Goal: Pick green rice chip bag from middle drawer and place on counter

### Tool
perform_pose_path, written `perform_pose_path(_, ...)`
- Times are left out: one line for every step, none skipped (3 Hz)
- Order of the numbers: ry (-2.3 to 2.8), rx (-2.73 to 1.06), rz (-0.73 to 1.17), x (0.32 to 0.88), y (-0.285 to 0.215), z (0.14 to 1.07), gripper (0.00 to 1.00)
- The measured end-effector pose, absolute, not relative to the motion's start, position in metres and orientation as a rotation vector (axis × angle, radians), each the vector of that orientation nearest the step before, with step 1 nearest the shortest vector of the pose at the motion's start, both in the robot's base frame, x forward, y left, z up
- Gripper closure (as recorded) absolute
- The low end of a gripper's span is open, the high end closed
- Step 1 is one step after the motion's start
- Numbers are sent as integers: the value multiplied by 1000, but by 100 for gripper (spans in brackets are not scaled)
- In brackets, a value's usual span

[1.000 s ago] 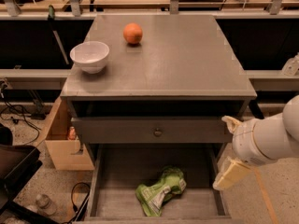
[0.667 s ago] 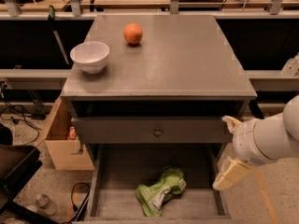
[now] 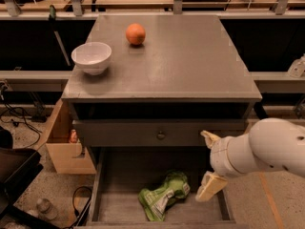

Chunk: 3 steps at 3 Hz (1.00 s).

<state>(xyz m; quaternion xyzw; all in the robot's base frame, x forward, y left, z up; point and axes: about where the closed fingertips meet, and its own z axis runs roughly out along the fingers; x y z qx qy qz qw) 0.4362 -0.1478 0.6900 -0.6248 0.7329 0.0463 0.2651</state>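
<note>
The green rice chip bag (image 3: 164, 195) lies wrinkled on the flat bottom of the pulled-out middle drawer (image 3: 119, 205), near its front and middle. My gripper (image 3: 200, 166) hangs over the drawer's right side, just right of the bag and a little above it, not touching it. Its two cream fingers (image 3: 209, 187) are spread apart with nothing between them. The white arm reaches in from the right. The grey counter (image 3: 186, 66) lies above, at the cabinet's top.
A white bowl (image 3: 92, 57) and an orange (image 3: 135, 34) sit on the counter's left and back. A closed drawer front with a round knob (image 3: 160, 135) is above the open drawer. A cardboard box (image 3: 64, 144) and cables lie left of the cabinet.
My gripper has moved left and slightly down, from beside the cabinet to over the drawer's right side. The bag, bowl and orange have not moved.
</note>
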Motion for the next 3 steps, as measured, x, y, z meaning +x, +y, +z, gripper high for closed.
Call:
perform_pose_path(1902,-1769,160,443,-129,629,0)
perform_pose_path(1864,-1839,153,458,-117,578,0)
perform_pose_path(1846,-1947,138,476,-96,527,0)
